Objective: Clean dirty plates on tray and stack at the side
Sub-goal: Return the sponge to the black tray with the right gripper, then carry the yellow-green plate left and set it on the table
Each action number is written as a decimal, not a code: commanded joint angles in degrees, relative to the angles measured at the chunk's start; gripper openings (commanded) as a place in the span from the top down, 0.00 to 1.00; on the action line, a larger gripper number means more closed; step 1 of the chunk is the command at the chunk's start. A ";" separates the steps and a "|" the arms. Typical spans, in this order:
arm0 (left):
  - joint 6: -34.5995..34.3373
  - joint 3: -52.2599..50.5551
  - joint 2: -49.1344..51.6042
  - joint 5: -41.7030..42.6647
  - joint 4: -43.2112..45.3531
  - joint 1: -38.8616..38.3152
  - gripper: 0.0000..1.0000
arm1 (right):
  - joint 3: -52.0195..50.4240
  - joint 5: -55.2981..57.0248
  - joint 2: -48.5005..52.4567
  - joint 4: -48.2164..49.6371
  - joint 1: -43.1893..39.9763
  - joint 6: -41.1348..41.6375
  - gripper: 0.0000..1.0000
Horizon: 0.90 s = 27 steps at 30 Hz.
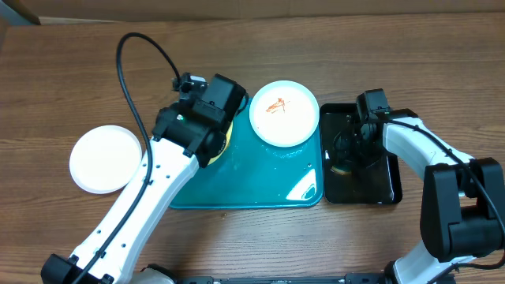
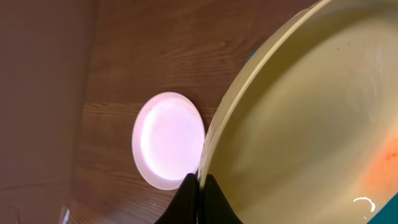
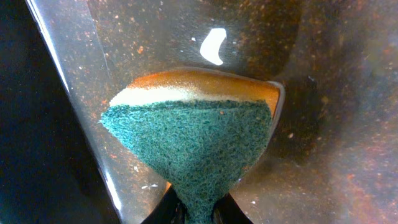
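Observation:
My left gripper (image 2: 200,186) is shut on the rim of the pale yellow-green plate (image 2: 305,118), which is tilted up over the left part of the turquoise tray (image 1: 237,189); an orange smear shows on it at lower right. In the overhead view this plate (image 1: 224,140) is mostly hidden under my left wrist. A clean white plate (image 1: 104,158) lies on the table left of the tray and also shows in the left wrist view (image 2: 168,140). A white plate with orange-red smears (image 1: 283,112) lies at the tray's far right corner. My right gripper (image 3: 198,211) is shut on a green-and-orange sponge (image 3: 193,137) over the black tray (image 1: 361,189).
The narrow black tray (image 3: 329,93) stands right of the turquoise tray, speckled with crumbs. A black cable (image 1: 130,59) loops from my left arm over the back of the table. The table's far edge runs along the top of the overhead view.

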 commanded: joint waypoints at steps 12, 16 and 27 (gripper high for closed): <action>-1.22 1.11 -1.29 -14.21 2.84 -6.91 0.96 | -3.06 -1.46 4.02 0.46 0.68 0.02 0.89; -1.22 1.11 -1.29 -15.89 2.84 -7.02 0.96 | -3.08 -1.49 4.02 -0.04 0.68 0.02 0.87; -1.18 1.11 -1.29 -22.75 3.02 -7.02 0.96 | -2.95 -1.46 4.02 0.94 0.68 0.04 0.96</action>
